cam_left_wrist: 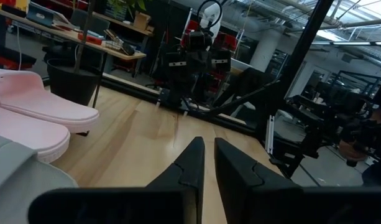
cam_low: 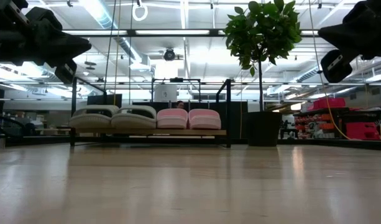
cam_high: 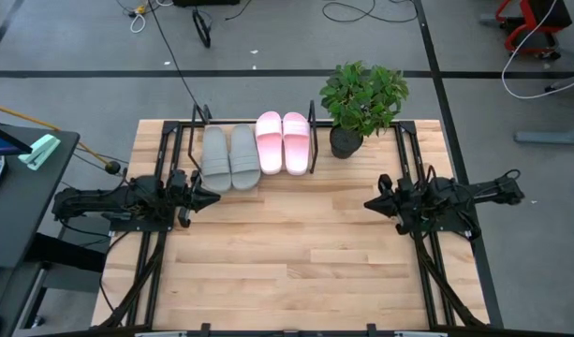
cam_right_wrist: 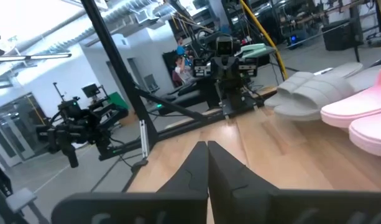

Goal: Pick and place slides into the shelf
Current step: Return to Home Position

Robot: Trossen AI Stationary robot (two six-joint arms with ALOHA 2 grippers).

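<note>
**Left arm.** The left gripper (cam_high: pixel 214 197) hovers over the left edge of the tabletop (cam_high: pixel 296 267), pointing inward, just in front of the shelf's left end. In the left wrist view its fingers (cam_left_wrist: pixel 193 163) stand nearly closed with only a narrow slit between them. It holds nothing.

**Shelf.** The shelf (cam_low: pixel 146 132) stands at the far edge of the tabletop. All four slides lie side by side on its board, in this order:
- two grey slides (cam_high: pixel 230 157), touching each other;
- two pink slides (cam_high: pixel 283 142), touching each other and set just beside the grey pair.

**Plant.** A potted green plant (cam_high: pixel 361 98) stands just beside the shelf's right end frame.

**Right arm.** The right gripper (cam_high: pixel 371 203) hovers over the right edge of the tabletop, pointing inward. Its fingers (cam_right_wrist: pixel 224 165) are pressed together. It holds nothing.
</note>
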